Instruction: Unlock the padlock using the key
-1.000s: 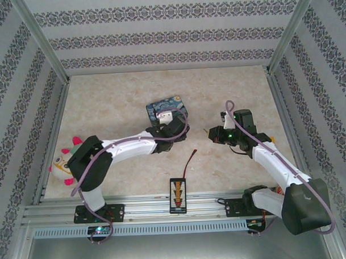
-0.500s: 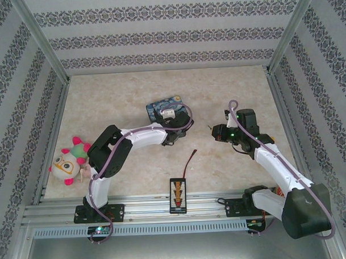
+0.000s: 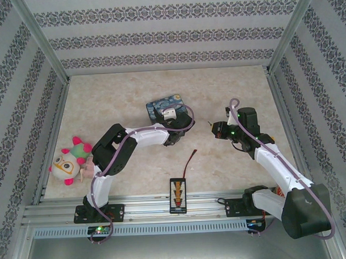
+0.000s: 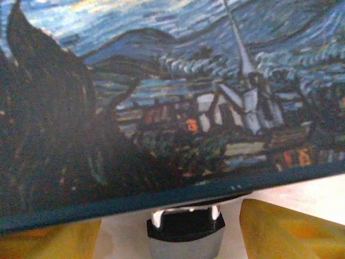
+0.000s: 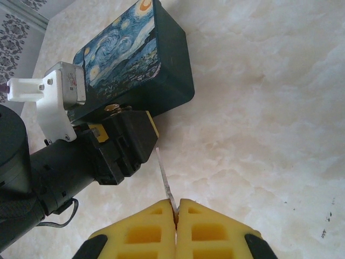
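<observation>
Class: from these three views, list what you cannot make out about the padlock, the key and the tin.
- Left wrist view: padlock body cut off by the bottom edge; shackle top hidden by the tin edge; keyhole unseen.
- Right wrist view: key head buried between right gripper pads.
- Top view: left gripper covers the padlock.

Lab test cell: aluminium frame (image 3: 142, 213), wallpapered panels (image 3: 169, 33), marble-look tabletop (image 3: 115, 92).
</observation>
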